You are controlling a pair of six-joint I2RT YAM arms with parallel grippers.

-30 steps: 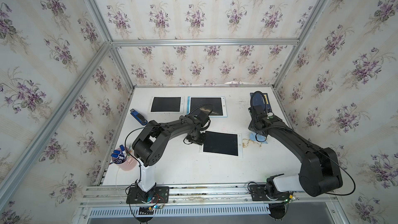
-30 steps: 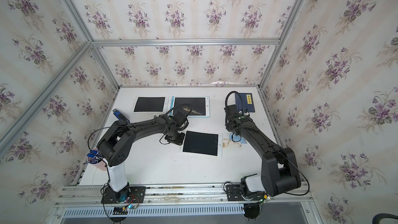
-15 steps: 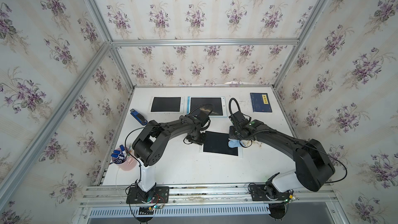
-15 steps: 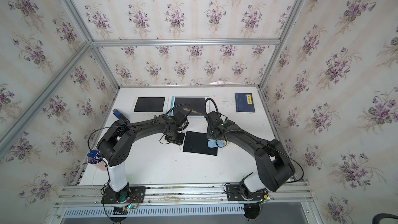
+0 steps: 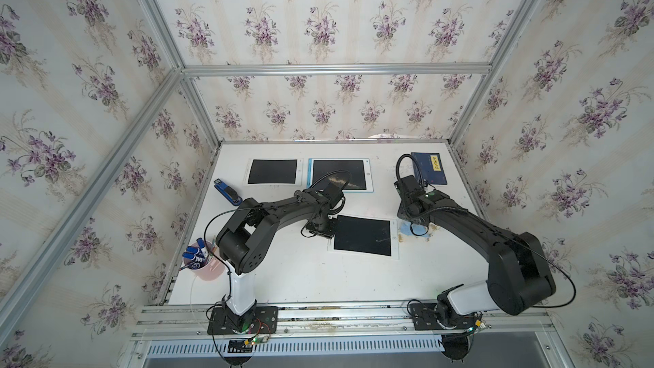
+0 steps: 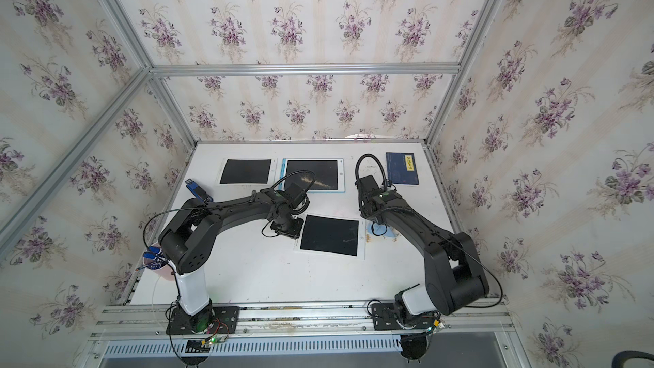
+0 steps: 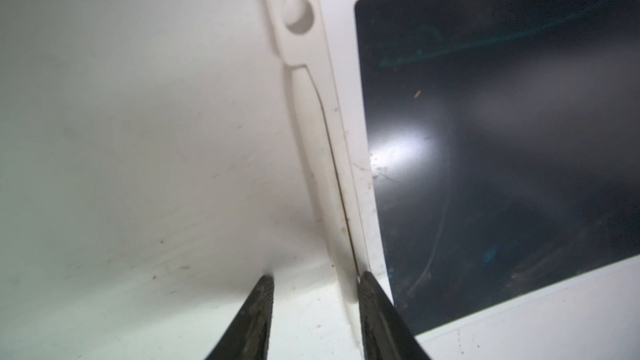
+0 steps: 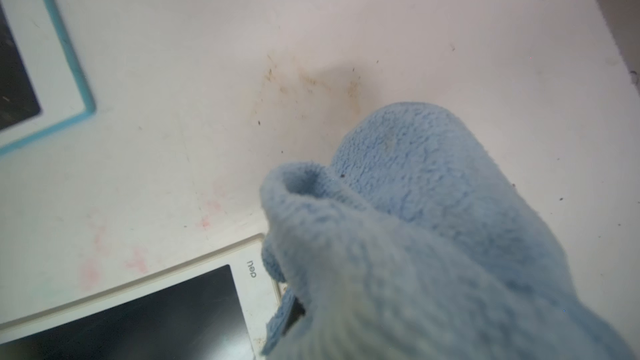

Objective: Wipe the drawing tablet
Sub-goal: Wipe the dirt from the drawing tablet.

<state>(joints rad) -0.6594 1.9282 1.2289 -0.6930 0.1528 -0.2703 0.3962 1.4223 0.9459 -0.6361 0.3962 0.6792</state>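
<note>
On the table [image 5: 300, 277], the drawing tablet [image 5: 362, 235] lies near the middle. The cloth [image 5: 417, 231] is just beside its right edge, and the left gripper [image 7: 315, 277] straddles its left edge, one finger on the rim and one on the table. Behind it two more tablets lie side by side, the left tablet [image 5: 272, 171] and the middle tablet [image 5: 339, 175], with a booklet [image 5: 430, 168] to their right near the back right corner. A stapler [image 5: 226, 191] lies by the left edge, and a cup [image 5: 207, 270] holding pens [image 5: 193, 254] stands nearer the front on that side.
</note>
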